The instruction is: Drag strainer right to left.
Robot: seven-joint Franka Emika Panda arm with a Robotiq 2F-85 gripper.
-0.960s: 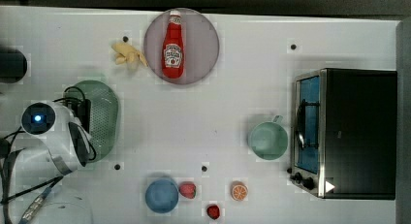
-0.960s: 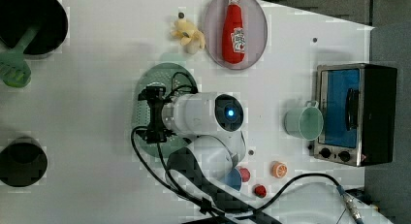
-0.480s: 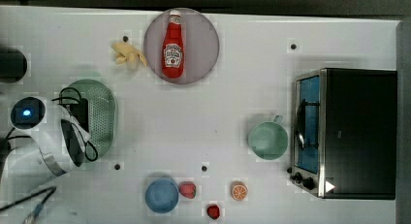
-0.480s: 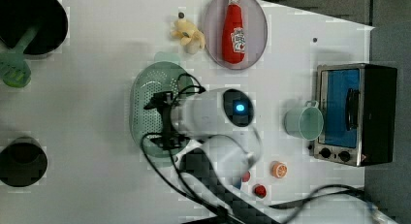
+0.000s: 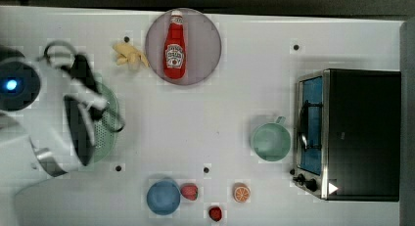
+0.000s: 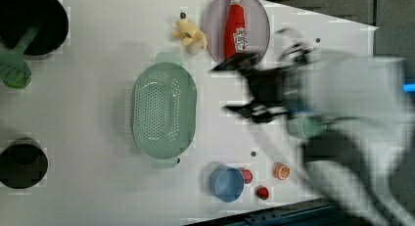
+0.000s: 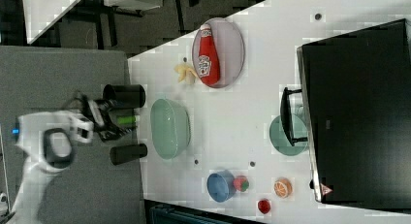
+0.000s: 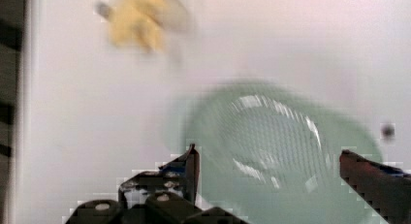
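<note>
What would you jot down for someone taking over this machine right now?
Gripper: jaws wide open, holding nothing, lifted above the table.
Strainer: upright on the white table, at the left view's left, between the yellow toy and the blue bowl, well apart from the toaster oven.
Done: open gripper lifted away from the strainer.
Left: probably only parking the arm.

Three overhead cameras and one wrist camera are covering a white table.

The top view is looking straight down; the left view is looking down from nearer the strainer [image 6: 164, 116]; the right view is looking down obliquely from farther off. All three are sharing the ketchup plate [image 5: 205, 59] and blue bowl [image 7: 219, 186]. The wrist view is hanging close above the strainer.
</note>
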